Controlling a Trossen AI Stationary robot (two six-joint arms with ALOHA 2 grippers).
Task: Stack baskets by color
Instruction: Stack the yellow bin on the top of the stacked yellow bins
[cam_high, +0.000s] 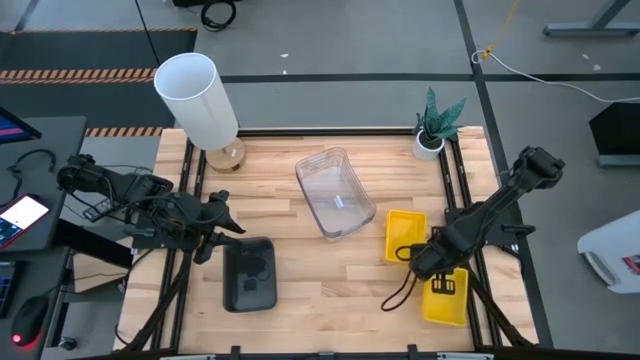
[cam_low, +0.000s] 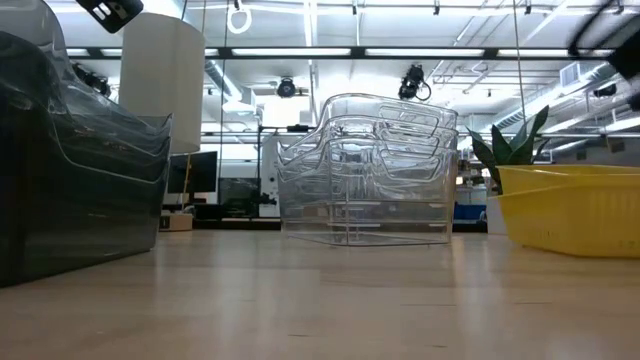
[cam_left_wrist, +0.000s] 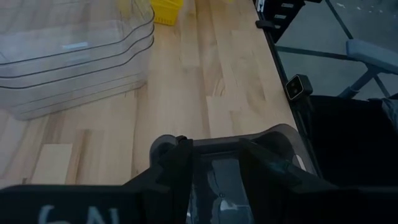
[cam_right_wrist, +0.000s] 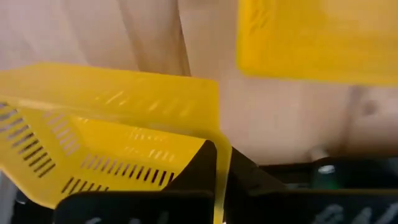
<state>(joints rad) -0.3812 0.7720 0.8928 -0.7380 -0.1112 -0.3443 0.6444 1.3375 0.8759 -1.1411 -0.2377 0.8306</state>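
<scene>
The right pincer (cam_high: 432, 262) is closing tight on the rim of a yellow basket (cam_high: 446, 293), its two dark fingers (cam_right_wrist: 205, 163) pinching the thin yellow wall between them near the surface's right front corner. A second yellow basket or stack (cam_high: 405, 235) is lying just beside it, toward the middle; how many yellow trays are nested there cannot be told. The left pincer (cam_high: 215, 228) is standing partly open in the air above the dark grey basket stack (cam_high: 249, 275), with no wall between its fingers. Three clear baskets (cam_low: 368, 170) are sitting nested at the centre of the wooden surface (cam_high: 300, 290). One white cylinder lamp (cam_high: 197, 98) and one small plant pot (cam_high: 430, 143) are standing along the far edge.
</scene>
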